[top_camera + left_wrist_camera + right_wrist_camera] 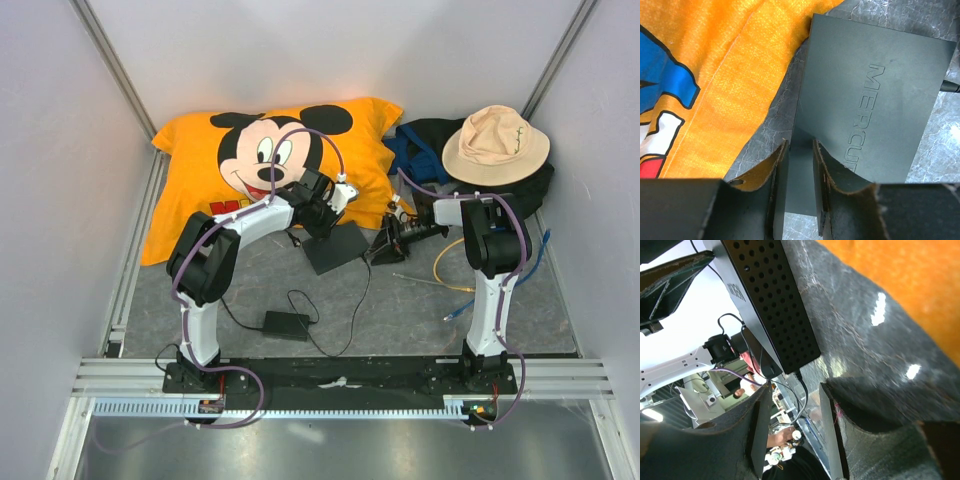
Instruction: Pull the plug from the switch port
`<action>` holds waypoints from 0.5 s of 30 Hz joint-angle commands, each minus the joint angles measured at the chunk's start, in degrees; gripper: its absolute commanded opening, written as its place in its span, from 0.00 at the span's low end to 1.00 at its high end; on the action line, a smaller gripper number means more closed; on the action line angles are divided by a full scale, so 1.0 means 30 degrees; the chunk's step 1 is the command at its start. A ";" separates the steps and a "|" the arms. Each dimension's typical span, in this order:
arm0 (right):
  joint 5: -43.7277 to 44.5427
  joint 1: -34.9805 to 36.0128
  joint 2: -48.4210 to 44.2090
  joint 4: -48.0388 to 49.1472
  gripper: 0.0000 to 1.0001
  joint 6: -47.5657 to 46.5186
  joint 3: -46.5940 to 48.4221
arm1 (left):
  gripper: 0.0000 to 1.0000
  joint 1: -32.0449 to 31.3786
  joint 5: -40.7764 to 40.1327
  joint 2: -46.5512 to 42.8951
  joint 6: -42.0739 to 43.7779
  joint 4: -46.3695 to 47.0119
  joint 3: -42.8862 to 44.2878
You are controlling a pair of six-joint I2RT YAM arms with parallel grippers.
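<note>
The switch (pixel 337 246) is a flat black box, embossed "MERCU" in the left wrist view (pixel 875 90). My left gripper (pixel 322 212) is slightly open at its back edge; its fingers (pixel 780 165) rest on top of the box. In the right wrist view the switch's perforated face (pixel 775 300) stands tilted. A black plug (pixel 798 374) with a thin cord sits in its end. My right gripper (pixel 796 390) is open, just short of the plug, one finger on each side of the cord. In the top view it (pixel 388 243) is by the switch's right end.
An orange Mickey Mouse pillow (pixel 250 160) lies behind the switch. A beige hat (pixel 495 143) rests on a black bag at the back right. A black power brick (pixel 285 323) with cord lies near the front. Yellow (pixel 445 270) and blue (pixel 535 255) cables lie at the right.
</note>
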 commanded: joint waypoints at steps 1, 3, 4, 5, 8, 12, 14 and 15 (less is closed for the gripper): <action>0.3654 0.0546 0.1019 0.1401 0.51 -0.0134 -0.0927 | 0.33 -0.0109 0.0899 0.1844 0.0130 -0.1875 -0.1048; 0.3771 0.0575 0.0959 0.1752 0.51 0.0247 -0.1103 | 0.33 -0.0138 0.1017 0.1962 0.0187 -0.1993 -0.0960; 0.3830 0.0547 0.0872 0.1782 0.51 0.0335 -0.1162 | 0.33 -0.0138 0.1046 0.1991 0.0158 -0.2023 -0.0960; 0.3889 0.0576 0.0813 0.2014 0.51 0.0539 -0.1192 | 0.33 -0.0138 0.1075 0.1992 0.0129 -0.2081 -0.0931; 0.3977 0.0634 0.0783 0.2308 0.50 0.0833 -0.1251 | 0.33 -0.0138 0.1426 0.2079 0.0100 -0.2286 -0.0988; 0.4153 0.0664 0.0871 0.2310 0.48 0.0863 -0.1250 | 0.33 -0.0138 0.1749 0.2080 0.0012 -0.2404 -0.1135; 0.4211 0.0751 0.0842 0.2339 0.45 0.0892 -0.1280 | 0.33 -0.0138 0.1779 0.2051 -0.0018 -0.2404 -0.1135; 0.4270 0.0839 0.0813 0.2368 0.44 0.0921 -0.1309 | 0.33 -0.0138 0.1837 0.2050 0.0011 -0.2404 -0.1164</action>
